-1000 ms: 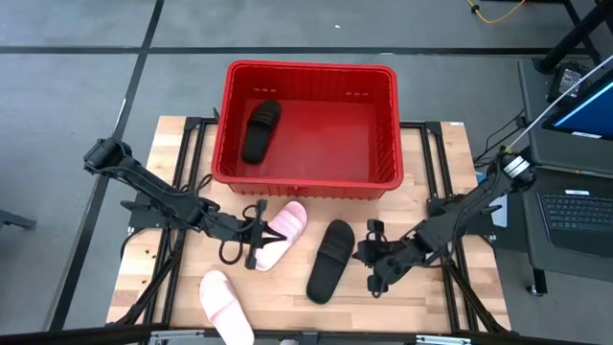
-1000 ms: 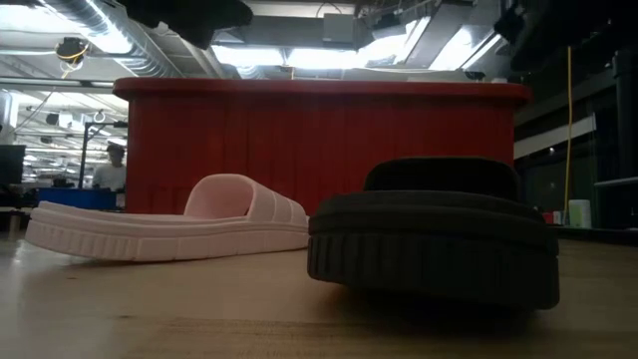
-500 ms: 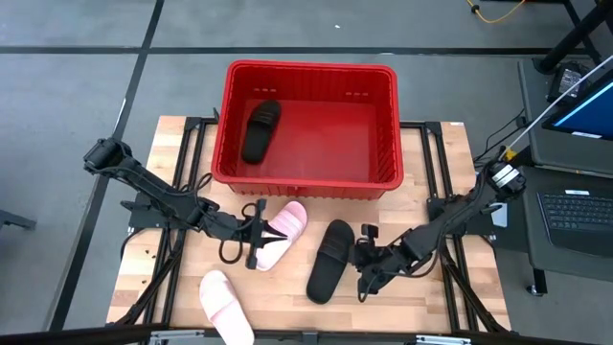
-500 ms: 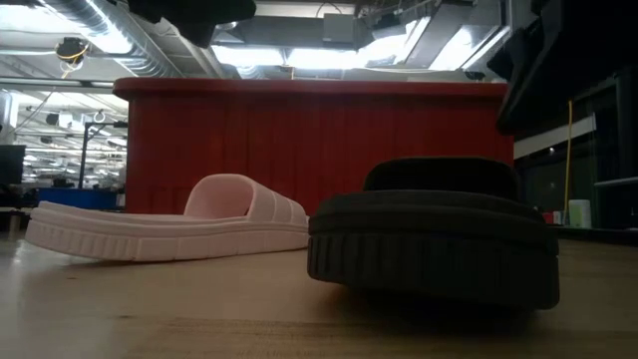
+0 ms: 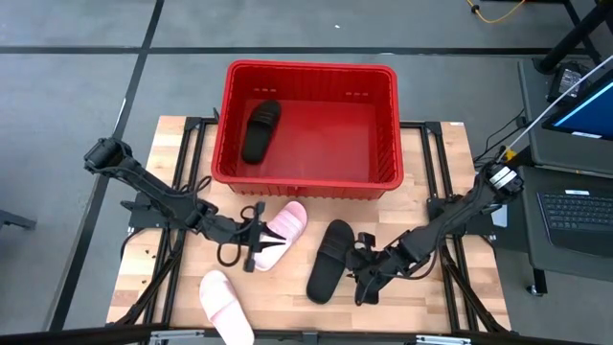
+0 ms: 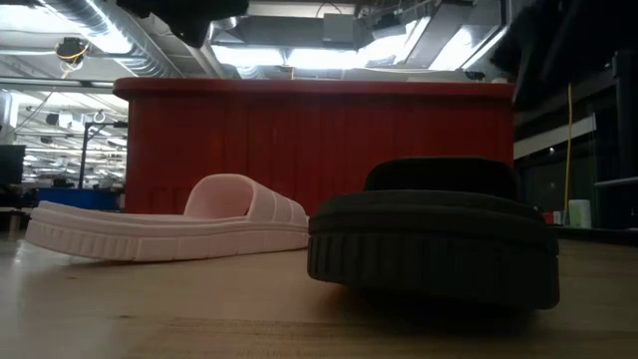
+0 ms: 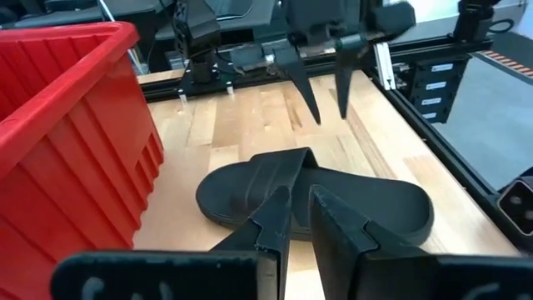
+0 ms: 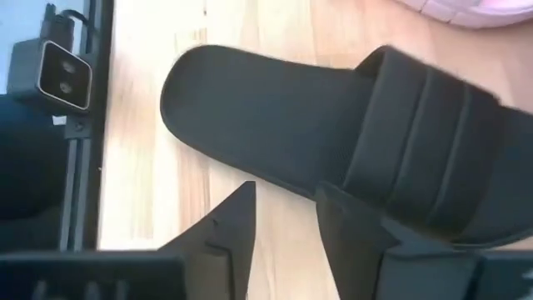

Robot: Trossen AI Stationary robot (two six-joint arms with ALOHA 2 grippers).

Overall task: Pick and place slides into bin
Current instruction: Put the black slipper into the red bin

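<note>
Left gripper (image 5: 251, 248) sits at the near edge of the pink slide (image 5: 282, 233), in front of the bin (image 5: 393, 125); my wrist view shows its fingers (image 7: 273, 223) slightly parted, gripping nothing. Right gripper (image 5: 361, 271) has slid in beside the black slide (image 5: 329, 259) since a second ago, jaws now spread and empty, hovering by the sole in its wrist view (image 8: 333, 133). One black slide (image 5: 261, 129) lies inside the bin; another pink slide (image 5: 225, 307) rests nearest me. From table height, both remaining middle slides hide the bin's lower wall.
</note>
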